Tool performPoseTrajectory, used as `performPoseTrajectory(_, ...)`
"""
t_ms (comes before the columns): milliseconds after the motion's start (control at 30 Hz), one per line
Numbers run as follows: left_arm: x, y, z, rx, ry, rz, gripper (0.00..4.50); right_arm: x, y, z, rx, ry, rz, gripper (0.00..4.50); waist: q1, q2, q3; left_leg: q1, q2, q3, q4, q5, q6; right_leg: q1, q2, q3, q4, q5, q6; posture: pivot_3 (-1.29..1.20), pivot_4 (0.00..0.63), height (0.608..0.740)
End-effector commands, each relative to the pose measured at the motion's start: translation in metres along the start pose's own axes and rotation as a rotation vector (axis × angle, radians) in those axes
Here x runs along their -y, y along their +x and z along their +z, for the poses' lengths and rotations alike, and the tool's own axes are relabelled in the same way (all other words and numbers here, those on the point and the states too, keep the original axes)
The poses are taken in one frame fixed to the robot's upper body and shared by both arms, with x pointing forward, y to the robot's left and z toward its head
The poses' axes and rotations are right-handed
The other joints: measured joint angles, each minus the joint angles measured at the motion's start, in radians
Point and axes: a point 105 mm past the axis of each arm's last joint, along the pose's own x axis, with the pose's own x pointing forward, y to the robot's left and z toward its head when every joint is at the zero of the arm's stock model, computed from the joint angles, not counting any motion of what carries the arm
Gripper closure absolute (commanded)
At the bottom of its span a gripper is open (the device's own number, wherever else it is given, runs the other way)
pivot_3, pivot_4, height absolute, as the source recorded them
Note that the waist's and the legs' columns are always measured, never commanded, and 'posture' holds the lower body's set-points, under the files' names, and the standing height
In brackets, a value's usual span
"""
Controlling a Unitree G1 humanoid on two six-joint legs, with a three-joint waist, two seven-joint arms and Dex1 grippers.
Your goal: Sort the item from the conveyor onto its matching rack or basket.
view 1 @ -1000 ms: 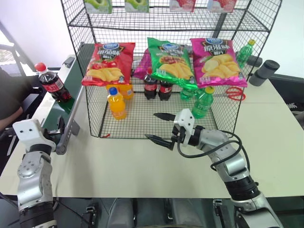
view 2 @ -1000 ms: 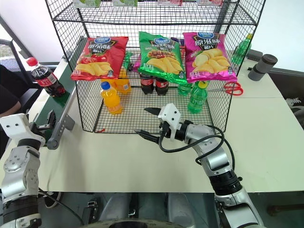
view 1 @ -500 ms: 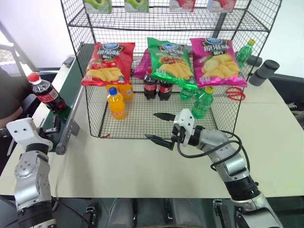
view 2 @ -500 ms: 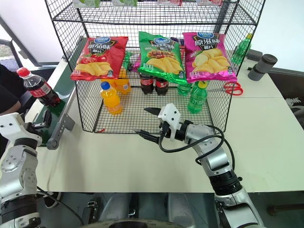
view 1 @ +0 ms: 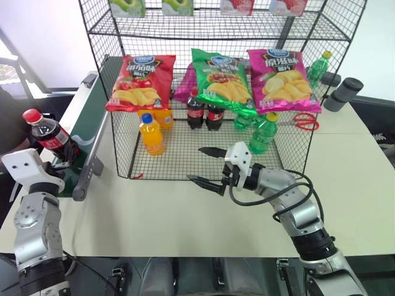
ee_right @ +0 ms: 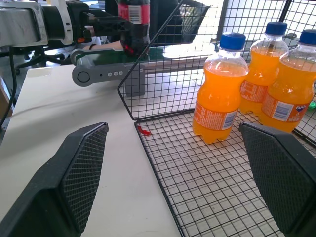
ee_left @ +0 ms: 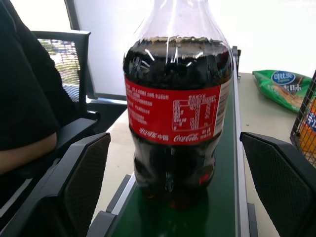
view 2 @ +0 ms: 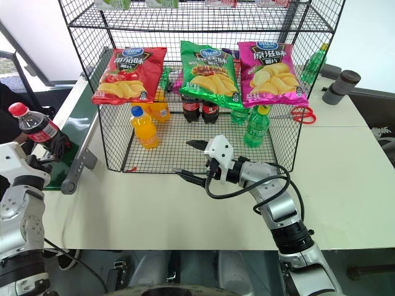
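The cola bottle [view 1: 50,135], clear plastic with dark brown liquid, a red cap and a glossy red label, stands upright near the rounded end of the conveyor [view 1: 83,132], a smooth dark green belt framed by grey metal rails. The left gripper [ee_left: 175,192] is spread wide with nothing in it: its two black fingers, faced with a fine cross-hatched texture, flank the bottle's lower body on either side with a gap to each. The right gripper [view 1: 208,166] hangs well above the white tabletop [view 1: 185,209] at the front edge of the rack [view 1: 203,148], its pointed black fingers likewise parted and holding nothing. The rack is black wire mesh with a square-grid floor and sides; shiny red, green and pink crisp bags hang across its front. On its floor stand orange-drink bottles [ee_right: 217,94] with blue caps, two small cola bottles [view 1: 203,111] and green bottles [view 1: 264,132] with yellow caps.
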Motion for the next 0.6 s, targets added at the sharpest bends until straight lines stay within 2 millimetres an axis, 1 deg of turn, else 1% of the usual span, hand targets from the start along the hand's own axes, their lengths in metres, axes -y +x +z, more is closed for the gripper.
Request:
performPoseTrajectory(33,-0.007,0.001,0.028,0.1,0.024,0.021,0.0,-0.002,0.002,0.009,0.039,-0.022,0.006,0.08,0.0,0.0,0.0,0.0,0.0,0.0,0.0,0.0,0.0,0.0,0.0,0.0,0.0,0.0,0.0,0.0,0.15,0.734)
performPoseTrajectory(333,-0.01,0.0,0.032,0.11,0.044,0.029,0.0,-0.005,0.002,0.008,0.035,-0.017,0.013,0.08,0.0,0.0,0.0,0.0,0.0,0.0,0.0,0.0,0.0,0.0,-0.001,0.0,0.0,0.0,0.0,0.0,0.15,0.734)
performPoseTrajectory(433,-0.011,-0.002,0.032,0.105,0.056,0.033,0.84,-0.005,0.002,0.008,0.035,-0.017,0.013,0.0,0.0,0.0,0.0,0.0,0.0,0.0,0.0,0.0,0.0,0.0,-0.001,0.0,0.0,0.0,0.0,0.0,0.15,0.734)
performPoseTrajectory(467,-0.011,-0.002,0.033,0.105,0.056,0.032,1.25,-0.005,0.002,0.008,0.035,-0.017,0.013,0.0,0.0,0.0,0.0,0.0,0.0,0.0,0.0,0.0,0.0,0.0,-0.001,0.0,0.0,0.0,0.0,0.0,0.15,0.734)
performPoseTrajectory(567,-0.007,-0.005,0.045,0.153,0.037,0.001,1.25,-0.005,0.002,0.008,0.035,-0.017,0.012,0.0,0.0,0.0,0.0,0.0,0.0,0.0,-0.001,0.0,0.0,0.0,-0.001,0.0,-0.001,0.0,0.0,0.0,0.15,0.734)
performPoseTrajectory(600,-0.005,-0.005,0.054,0.177,0.029,-0.011,1.25,-0.004,0.001,0.008,0.034,-0.018,0.011,0.0,0.0,0.0,0.0,-0.001,0.0,0.0,-0.001,0.0,0.0,0.0,-0.001,0.0,-0.001,0.0,0.0,0.0,0.15,0.734)
